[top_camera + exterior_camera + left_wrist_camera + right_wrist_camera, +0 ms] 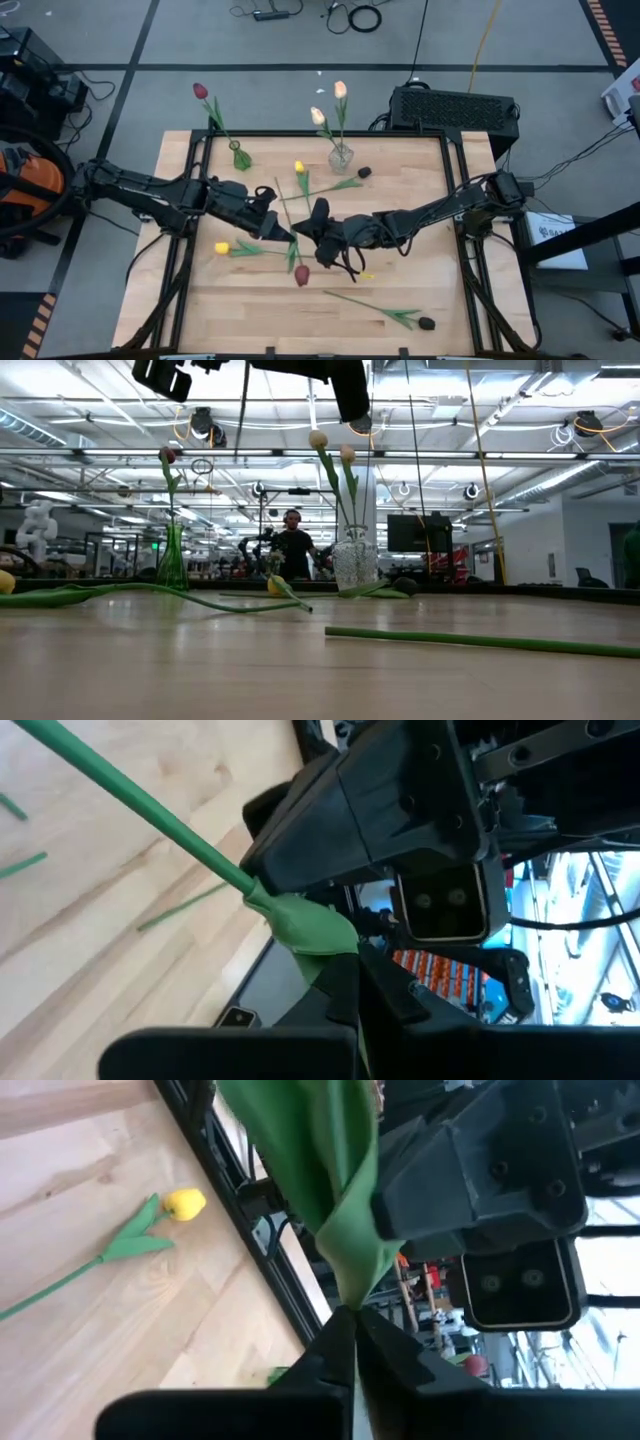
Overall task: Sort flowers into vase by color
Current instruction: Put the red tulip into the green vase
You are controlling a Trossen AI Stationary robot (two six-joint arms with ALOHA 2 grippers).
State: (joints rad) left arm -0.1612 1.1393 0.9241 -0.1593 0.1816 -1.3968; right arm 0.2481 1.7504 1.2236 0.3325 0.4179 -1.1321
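Two end effectors meet over the middle of the wooden surface [400,260], both fully closed on one flower. The left end effector [283,232] pinches the flower at its green leaves, and the right end effector [312,228] pinches the same flower at a broad green leaf [330,1170], so this looks like a handover between the arms. The head of this flower seems to be the dark red tulip [302,275] hanging just near of the grippers, but I cannot be sure.

A glass vase [341,157] at the far edge already holds two cream-peach tulips [340,90], and a green vase [239,157] at the far left holds one dark red tulip [200,91]. Yellow tulips [222,248] and another flower [385,311] lie loose on the surface.

To do this step well, I think only one arm should let go, after the other grip is firm. A grip on a soft leaf may slip, so holding the stem is safer. Then the flower should stay upright and enter the vase stem first, in the vase of matching colour.
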